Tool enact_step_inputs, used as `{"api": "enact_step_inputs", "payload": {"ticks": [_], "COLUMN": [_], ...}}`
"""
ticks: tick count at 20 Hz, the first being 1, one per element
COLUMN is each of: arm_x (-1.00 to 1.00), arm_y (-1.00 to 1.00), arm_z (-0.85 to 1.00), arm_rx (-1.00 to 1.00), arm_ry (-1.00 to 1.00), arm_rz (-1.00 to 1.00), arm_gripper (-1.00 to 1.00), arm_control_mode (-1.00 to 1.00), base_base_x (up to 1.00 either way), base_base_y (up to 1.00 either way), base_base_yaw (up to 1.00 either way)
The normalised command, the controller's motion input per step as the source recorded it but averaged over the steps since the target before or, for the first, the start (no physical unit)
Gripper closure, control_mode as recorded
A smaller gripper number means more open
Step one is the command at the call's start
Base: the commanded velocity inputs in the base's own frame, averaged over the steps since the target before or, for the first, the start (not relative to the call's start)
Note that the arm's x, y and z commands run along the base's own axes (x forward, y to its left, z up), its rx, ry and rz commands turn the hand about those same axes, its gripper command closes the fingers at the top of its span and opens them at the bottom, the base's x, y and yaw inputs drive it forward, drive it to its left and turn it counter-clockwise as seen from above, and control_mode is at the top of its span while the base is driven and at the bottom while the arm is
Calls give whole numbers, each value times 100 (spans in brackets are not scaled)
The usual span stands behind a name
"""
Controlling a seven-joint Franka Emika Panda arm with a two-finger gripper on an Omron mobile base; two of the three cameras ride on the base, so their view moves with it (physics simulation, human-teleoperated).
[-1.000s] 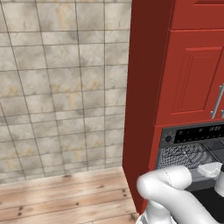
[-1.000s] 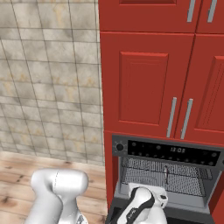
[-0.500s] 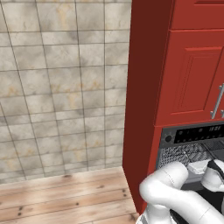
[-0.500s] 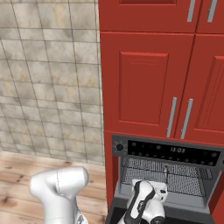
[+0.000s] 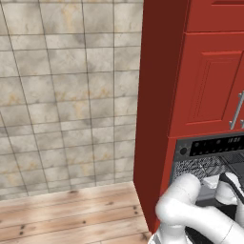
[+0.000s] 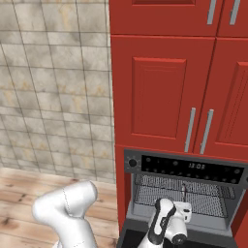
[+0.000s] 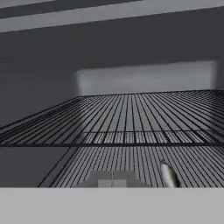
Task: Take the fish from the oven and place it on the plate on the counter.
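Fish, small silvery-grey one, is lying on the grey wire rack inside the black wall oven. Fingers pinched shut, empty, so grabbing and plating remain.

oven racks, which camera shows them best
The hand view: it looks straight into the oven, with the wire racks spread across it. The right base view shows them smaller behind the arm; the left base view catches just an edge of mesh.
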Motion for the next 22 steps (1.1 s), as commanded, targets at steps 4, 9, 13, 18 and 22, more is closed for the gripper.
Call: {"api": "enact_step_inputs", "payload": {"ticks": [4,9,13,18,22], "arm_x": [55,42,3,-70,-47], "arm_y": [-29,-24,-29,-40,-25], "arm_z": [-89,-69,-90,-100,-100], "arm_rx": [-12,-3,0,0,0], "arm_ry": [0,0,0,-7,-3], "arm_rz": [-1,0,3,2,1], "arm_gripper": [100,100,100,100,100], "arm_control_mode": [-100,-100,-100,-100,-100], "base_base_x": [0,0,0,0,0], "base_base_y": [0,0,0,0,0], "base_base_yaw": [0,0,0,0,0]}}
